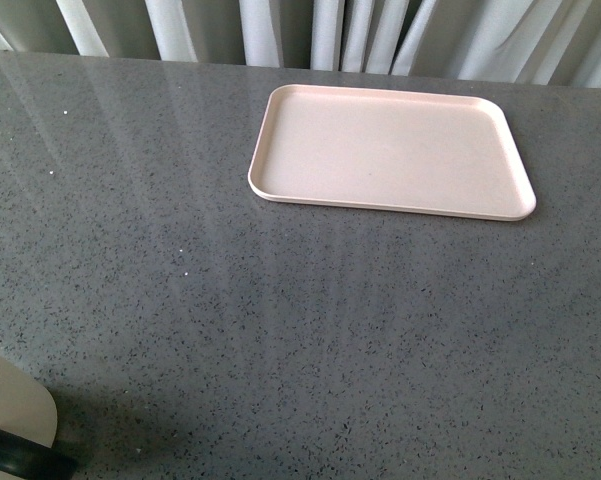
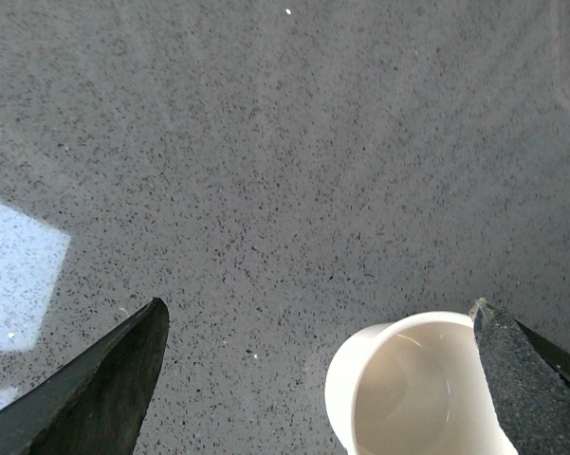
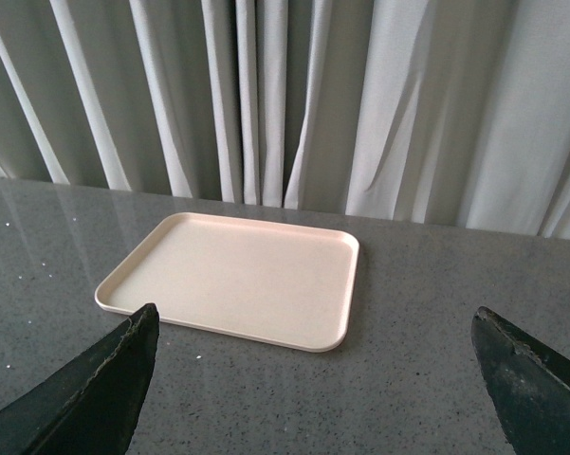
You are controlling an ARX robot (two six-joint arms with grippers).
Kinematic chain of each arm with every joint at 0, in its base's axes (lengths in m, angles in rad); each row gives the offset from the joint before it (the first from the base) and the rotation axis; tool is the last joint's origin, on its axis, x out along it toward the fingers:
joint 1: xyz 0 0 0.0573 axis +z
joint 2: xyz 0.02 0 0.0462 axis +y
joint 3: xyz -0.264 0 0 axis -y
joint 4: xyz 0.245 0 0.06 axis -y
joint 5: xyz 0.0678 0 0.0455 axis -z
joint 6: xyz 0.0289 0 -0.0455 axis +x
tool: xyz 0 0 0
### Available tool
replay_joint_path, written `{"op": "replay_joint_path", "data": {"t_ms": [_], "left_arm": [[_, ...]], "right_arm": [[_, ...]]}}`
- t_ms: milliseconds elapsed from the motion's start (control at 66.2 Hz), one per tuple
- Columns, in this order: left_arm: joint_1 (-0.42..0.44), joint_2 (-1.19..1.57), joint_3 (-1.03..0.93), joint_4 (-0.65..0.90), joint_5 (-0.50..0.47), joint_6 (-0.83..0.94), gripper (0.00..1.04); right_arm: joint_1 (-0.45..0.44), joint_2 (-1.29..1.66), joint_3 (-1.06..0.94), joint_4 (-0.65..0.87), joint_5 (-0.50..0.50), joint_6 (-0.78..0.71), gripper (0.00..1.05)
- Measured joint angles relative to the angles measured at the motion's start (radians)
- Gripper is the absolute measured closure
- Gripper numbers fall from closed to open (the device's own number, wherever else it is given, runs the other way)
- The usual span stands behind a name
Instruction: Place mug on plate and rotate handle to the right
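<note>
The mug (image 1: pixel 15 405) stands at the near left of the desk (image 1: pixel 280 320), handle (image 1: pixel 25 462) toward the robot, well apart from the plate (image 1: pixel 390 150) at the far side. The left tool (image 2: pixel 318 305) is spread wide around the mug, one finger (image 2: pixel 531 389) just beside its rim, not closed on it. The right tool (image 3: pixel 315 311) gapes wide too, holding nothing.

The left pincer (image 2: pixel 318 303) points steeply down at the worktop, its two dark fingers (image 2: pixel 114 379) spread wide apart with nothing clamped between them. The right pincer (image 3: pixel 314 308) is held nearly level, facing toward 12 o'clock, its fingers (image 3: pixel 531 379) equally wide apart. Only the left pincer's tip shows in the front view.
</note>
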Motion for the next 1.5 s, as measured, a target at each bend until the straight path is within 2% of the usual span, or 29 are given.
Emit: {"op": "replay_joint_path", "data": {"t_ms": [665,1088,1344,1420,1495], "left_arm": [[0.042,0.163,-0.057,-0.004,0.068,0.164,0.09],[0.04,0.357,-0.076,0.139,0.08,0.179,0.1],[-0.04,0.405,-0.093,0.19,0.056,0.157,0.69],[-0.077,0.38,-0.093,0.166,0.052,0.121,0.87],[-0.11,0.339,-0.091,0.126,0.047,0.084,1.01]], "right_arm": [[0.0,0.0,0.0,0.0,0.0,0.0,0.09],[0.0,0.0,0.0,0.0,0.0,0.0,0.09],[0.0,0.0,0.0,0.0,0.0,0.0,0.09],[0.0,0.0,0.0,0.0,0.0,0.0,0.09],[0.0,0.0,0.0,0.0,0.0,0.0,0.09]]}}
